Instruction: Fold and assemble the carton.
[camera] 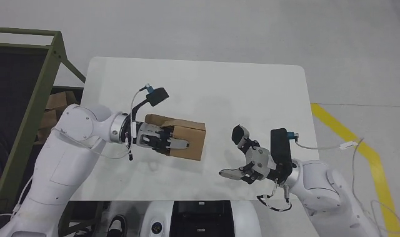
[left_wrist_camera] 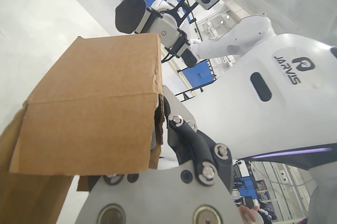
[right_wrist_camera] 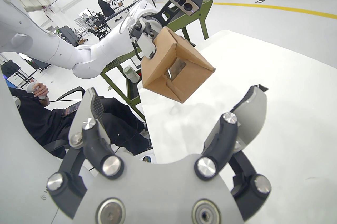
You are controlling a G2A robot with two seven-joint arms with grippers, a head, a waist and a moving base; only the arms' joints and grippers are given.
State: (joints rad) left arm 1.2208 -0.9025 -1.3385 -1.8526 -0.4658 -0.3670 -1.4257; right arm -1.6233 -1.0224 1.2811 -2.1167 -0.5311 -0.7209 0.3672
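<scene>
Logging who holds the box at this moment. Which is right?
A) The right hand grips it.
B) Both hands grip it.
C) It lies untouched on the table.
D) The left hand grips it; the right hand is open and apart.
D: the left hand is closed on one end of the box, while the right hand is spread open with a clear gap to it.

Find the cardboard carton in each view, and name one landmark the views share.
Top view: the carton over the middle of the table, in the left hand.
Left wrist view: the carton close up, the right hand beyond it.
Right wrist view: the carton held above the table, flaps facing the camera.
Shared landmark: the left hand gripping it.
</scene>
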